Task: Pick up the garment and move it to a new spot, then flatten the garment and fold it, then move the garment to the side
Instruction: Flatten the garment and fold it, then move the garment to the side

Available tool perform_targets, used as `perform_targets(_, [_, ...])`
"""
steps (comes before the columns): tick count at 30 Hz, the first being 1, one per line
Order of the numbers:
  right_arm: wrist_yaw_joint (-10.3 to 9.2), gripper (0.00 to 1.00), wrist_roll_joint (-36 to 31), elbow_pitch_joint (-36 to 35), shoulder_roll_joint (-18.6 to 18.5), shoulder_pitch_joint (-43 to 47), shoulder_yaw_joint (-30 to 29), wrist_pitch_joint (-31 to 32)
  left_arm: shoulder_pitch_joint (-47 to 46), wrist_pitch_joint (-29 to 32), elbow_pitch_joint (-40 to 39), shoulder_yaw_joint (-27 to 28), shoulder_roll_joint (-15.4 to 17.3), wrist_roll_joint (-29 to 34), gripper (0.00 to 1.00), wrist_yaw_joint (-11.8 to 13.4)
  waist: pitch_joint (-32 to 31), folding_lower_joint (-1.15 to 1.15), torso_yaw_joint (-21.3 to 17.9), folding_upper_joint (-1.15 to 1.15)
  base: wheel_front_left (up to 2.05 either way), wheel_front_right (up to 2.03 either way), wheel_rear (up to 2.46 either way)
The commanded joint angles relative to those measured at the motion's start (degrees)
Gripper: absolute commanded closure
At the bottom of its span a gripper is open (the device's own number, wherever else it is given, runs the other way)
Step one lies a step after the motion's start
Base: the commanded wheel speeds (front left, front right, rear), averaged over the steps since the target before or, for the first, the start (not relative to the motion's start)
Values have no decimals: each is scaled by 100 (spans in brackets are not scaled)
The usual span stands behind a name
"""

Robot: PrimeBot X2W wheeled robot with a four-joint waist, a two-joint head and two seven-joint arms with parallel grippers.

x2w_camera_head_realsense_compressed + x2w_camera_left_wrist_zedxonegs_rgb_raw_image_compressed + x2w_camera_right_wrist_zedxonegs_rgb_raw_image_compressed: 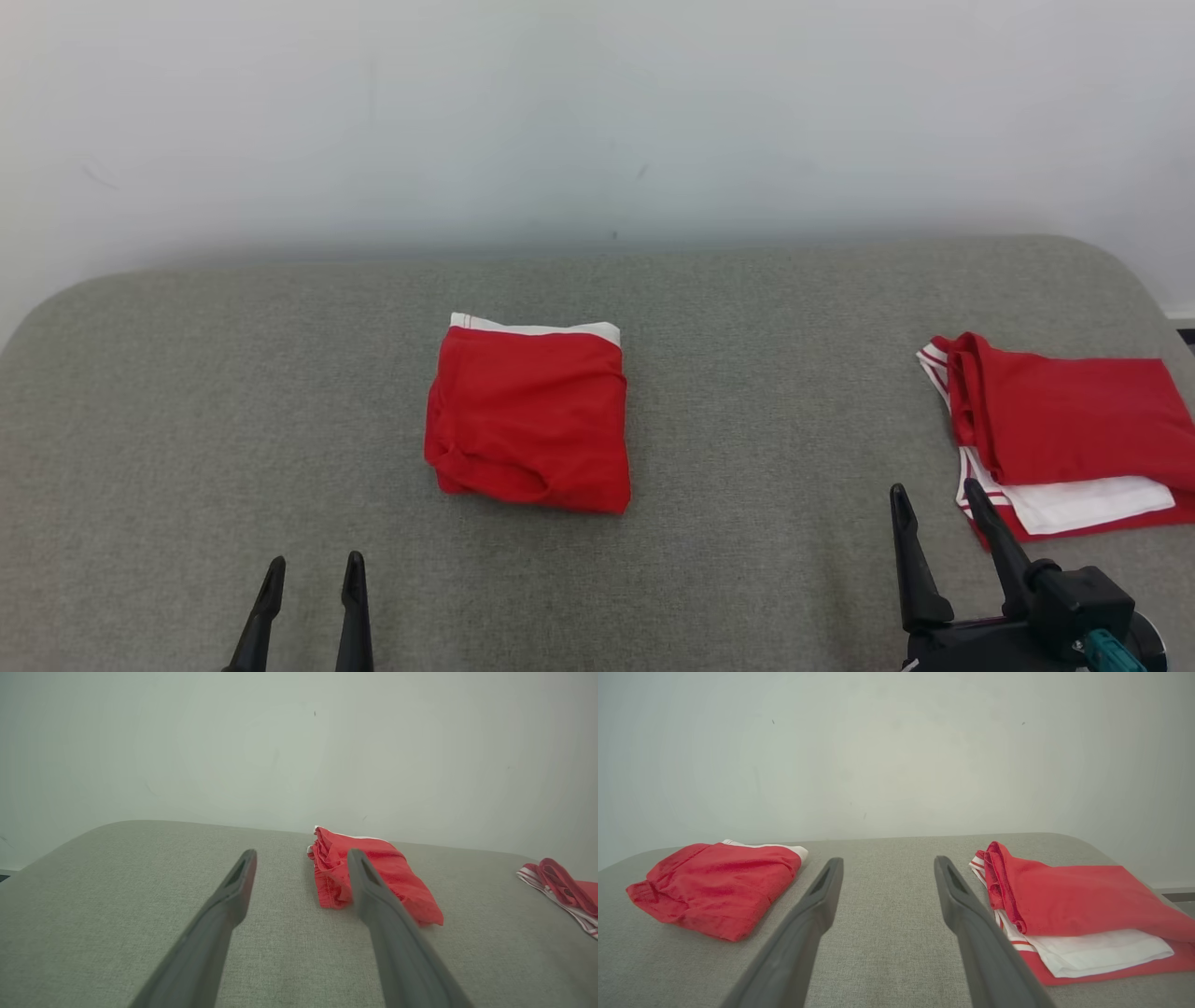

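A red garment with a white band along its far edge lies folded into a compact square at the middle of the grey padded table. It also appears in the left wrist view as the red garment and in the right wrist view as the red garment. My left gripper is open near the front edge, left of the garment and apart from it. My right gripper is open at the lower right, holding nothing. Open jaws show in both wrist views, left gripper and right gripper.
A pile of folded red and white garments lies at the table's right edge, just right of my right gripper; the same pile shows in the right wrist view. A pale wall stands behind the table.
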Motion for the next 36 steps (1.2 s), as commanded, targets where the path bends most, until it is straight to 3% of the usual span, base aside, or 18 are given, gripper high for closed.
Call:
perform_targets(1, [-10, 0, -27, 35, 3, -5, 25, 13, 88, -18, 80, 39, -26, -16, 0, 21, -38, 1, -99, 0, 0, 0, 0])
perform_targets(26, [-10, 0, 59, 102, 4, -130, 156, 240, 68, -18, 136, 222, -106, 53, 0, 65, -27, 1, 28, 0, 0, 0, 0])
perform_targets(30, [-11, 0, 566, 254, 0, -343, 169, 980, 88, -18, 90, 204, -136, -11, 0, 107, 26, 1, 96, 0, 0, 0, 0])
perform_targets(36, [-10, 0, 908, 491, 2, -1362, 448, 3051, 2, -18, 20, 98, -164, -9, 0, 119, 209, 1, 235, 0, 0, 0, 0])
